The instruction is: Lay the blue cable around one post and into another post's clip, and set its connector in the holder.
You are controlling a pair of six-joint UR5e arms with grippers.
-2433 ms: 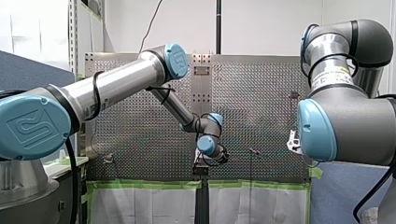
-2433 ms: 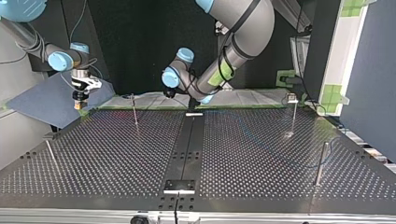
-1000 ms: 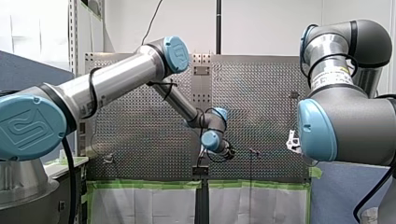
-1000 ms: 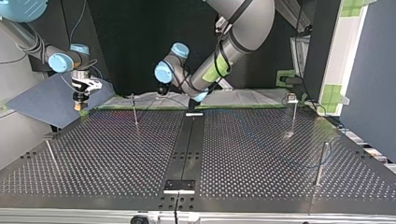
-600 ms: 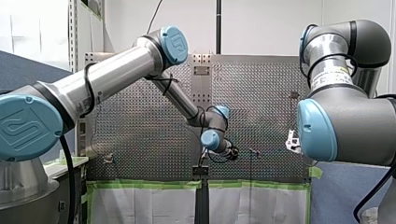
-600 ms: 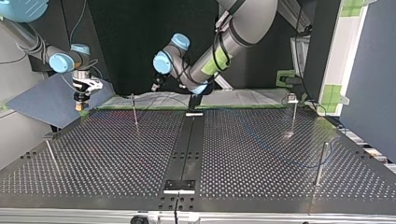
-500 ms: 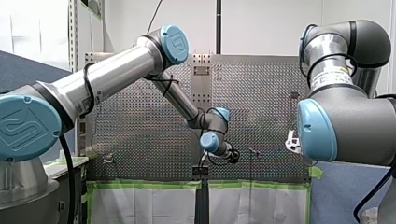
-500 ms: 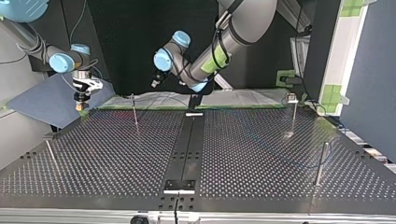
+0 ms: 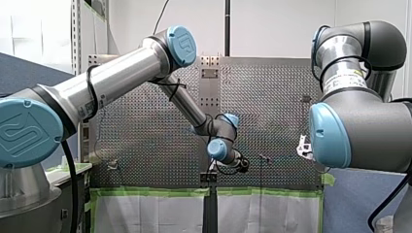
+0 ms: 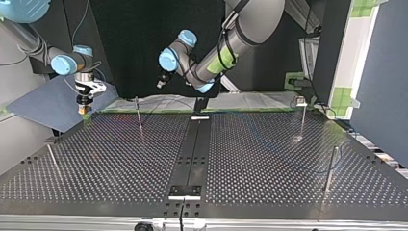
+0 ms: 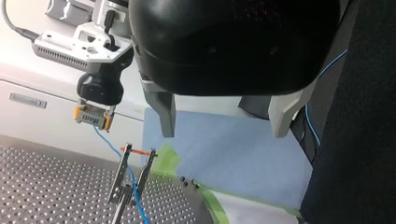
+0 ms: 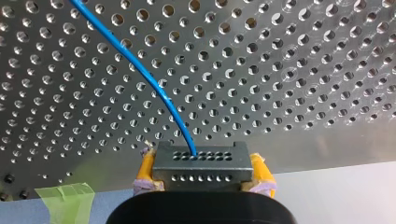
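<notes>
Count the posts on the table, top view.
4 posts: far left, near left, far right, near right. Others may be hidden at the far edge.

The table (image 12: 289,65) is perforated sheet metal with a dull satin sheen. Green tape (image 12: 65,198) on the table's edge looks matt and papery. The blue cable (image 12: 152,86) over the table has a smooth, glossy plastic jacket; its connector (image 12: 201,158) is matt dark-grey plastic. The yellow pads (image 12: 145,170) of my right gripper (image 12: 201,173) look soft and rubbery. The shell of my left gripper (image 11: 223,135) is glossy black; its fingers (image 11: 164,109) are matt grey metal.
</notes>
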